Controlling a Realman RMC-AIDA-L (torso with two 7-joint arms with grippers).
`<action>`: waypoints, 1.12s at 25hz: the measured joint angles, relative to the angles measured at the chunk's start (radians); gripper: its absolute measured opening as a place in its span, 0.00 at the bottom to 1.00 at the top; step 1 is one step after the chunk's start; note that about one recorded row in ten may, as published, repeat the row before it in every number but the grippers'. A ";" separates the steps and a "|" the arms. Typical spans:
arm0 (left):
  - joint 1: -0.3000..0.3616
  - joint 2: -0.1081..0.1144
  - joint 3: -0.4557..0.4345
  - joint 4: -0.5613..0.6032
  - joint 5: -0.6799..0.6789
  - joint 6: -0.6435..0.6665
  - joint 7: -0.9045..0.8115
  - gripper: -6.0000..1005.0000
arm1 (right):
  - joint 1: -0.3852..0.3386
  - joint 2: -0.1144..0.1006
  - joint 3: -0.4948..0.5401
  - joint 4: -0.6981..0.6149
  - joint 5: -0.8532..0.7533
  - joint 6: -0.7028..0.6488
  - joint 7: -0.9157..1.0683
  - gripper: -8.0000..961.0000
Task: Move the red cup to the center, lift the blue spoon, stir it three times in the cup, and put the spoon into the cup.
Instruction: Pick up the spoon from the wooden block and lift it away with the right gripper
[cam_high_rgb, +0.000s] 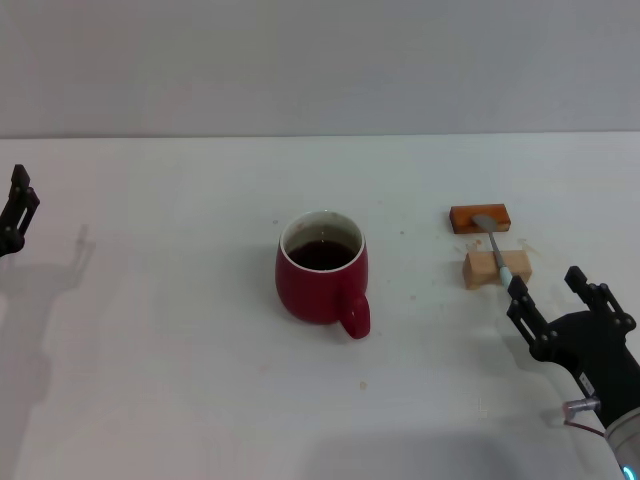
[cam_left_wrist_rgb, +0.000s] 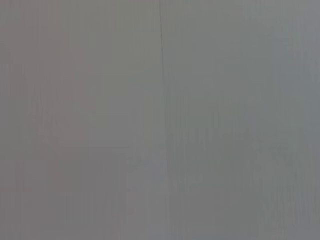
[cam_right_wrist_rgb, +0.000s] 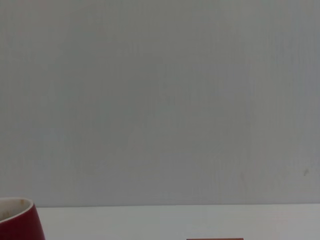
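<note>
The red cup (cam_high_rgb: 322, 267) stands upright in the middle of the white table (cam_high_rgb: 180, 330), dark liquid inside, its handle toward the front right. The cup's edge also shows in the right wrist view (cam_right_wrist_rgb: 17, 222). The blue spoon (cam_high_rgb: 497, 250) lies across an orange-brown block (cam_high_rgb: 480, 217) and a tan wooden block (cam_high_rgb: 496, 268), to the right of the cup. My right gripper (cam_high_rgb: 551, 290) is open, just in front of and to the right of the spoon's handle end, apart from it. My left gripper (cam_high_rgb: 18, 212) is at the far left edge, away from everything.
The top edge of the orange-brown block shows at the bottom of the right wrist view (cam_right_wrist_rgb: 215, 238). A grey wall (cam_high_rgb: 320, 60) stands behind the table. The left wrist view shows only a plain grey surface.
</note>
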 joint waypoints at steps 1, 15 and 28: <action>0.000 0.000 0.000 0.000 0.000 0.000 0.000 0.82 | 0.001 0.000 0.000 0.000 0.000 0.002 0.000 0.74; 0.000 -0.001 0.004 0.000 0.001 0.004 0.000 0.82 | 0.034 0.000 0.006 0.000 0.000 0.073 0.000 0.74; 0.000 -0.002 0.002 0.000 0.003 0.002 0.000 0.82 | 0.049 0.000 0.004 0.000 0.000 0.108 0.000 0.74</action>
